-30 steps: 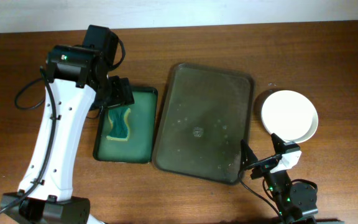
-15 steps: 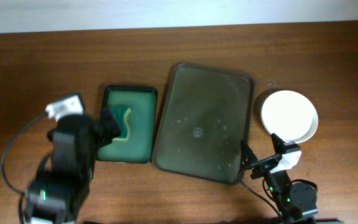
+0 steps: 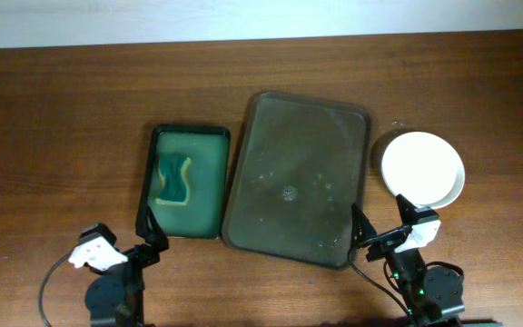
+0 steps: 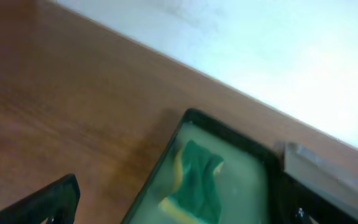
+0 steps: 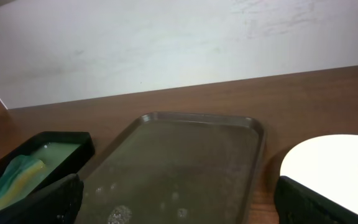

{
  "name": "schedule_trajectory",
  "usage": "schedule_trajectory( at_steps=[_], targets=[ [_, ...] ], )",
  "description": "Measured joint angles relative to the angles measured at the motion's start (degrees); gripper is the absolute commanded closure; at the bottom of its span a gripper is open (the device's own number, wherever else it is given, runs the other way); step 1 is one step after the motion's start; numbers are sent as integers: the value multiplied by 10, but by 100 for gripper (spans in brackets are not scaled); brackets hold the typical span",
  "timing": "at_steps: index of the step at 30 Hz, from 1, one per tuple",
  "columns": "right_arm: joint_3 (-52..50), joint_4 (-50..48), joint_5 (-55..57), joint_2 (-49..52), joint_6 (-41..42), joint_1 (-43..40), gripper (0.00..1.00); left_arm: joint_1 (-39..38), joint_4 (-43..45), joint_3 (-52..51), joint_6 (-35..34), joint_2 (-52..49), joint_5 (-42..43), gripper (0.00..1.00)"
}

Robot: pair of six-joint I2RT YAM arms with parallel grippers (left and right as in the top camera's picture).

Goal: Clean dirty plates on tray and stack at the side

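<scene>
Left gripper point(image 3: 150, 243) has drawn back; it and right gripper point(image 3: 370, 234) gape empty; sponge point(image 3: 174, 180) parked in basin point(image 3: 189, 132), plates point(image 3: 422, 168) stacked beside tray point(image 3: 298, 145).

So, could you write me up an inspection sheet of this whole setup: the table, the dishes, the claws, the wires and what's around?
Surface: brown wooden table; no spills seen outside the trays.
Job's things: large tray holds no plates, only wet spots; plates stacked on the table to its right, a white one on top.
Job's things: green-and-yellow sponge lies in the small green tray of liquid.
Clutter: nothing seen.
Grippers: left gripper and right gripper both open, empty, at the near edge.
Cables: black cable loops beside the left arm.
Surroundings: pale wall behind the table.
</scene>
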State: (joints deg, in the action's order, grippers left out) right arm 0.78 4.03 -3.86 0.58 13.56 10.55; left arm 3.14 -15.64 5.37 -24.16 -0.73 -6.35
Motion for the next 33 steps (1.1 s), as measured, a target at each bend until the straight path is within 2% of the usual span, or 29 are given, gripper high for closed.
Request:
schedule_trajectory(
  at_steps=[33],
  targets=[
    [0,0,0,0,0,0,2,0,10,-2,4,0,2,1]
  ],
)
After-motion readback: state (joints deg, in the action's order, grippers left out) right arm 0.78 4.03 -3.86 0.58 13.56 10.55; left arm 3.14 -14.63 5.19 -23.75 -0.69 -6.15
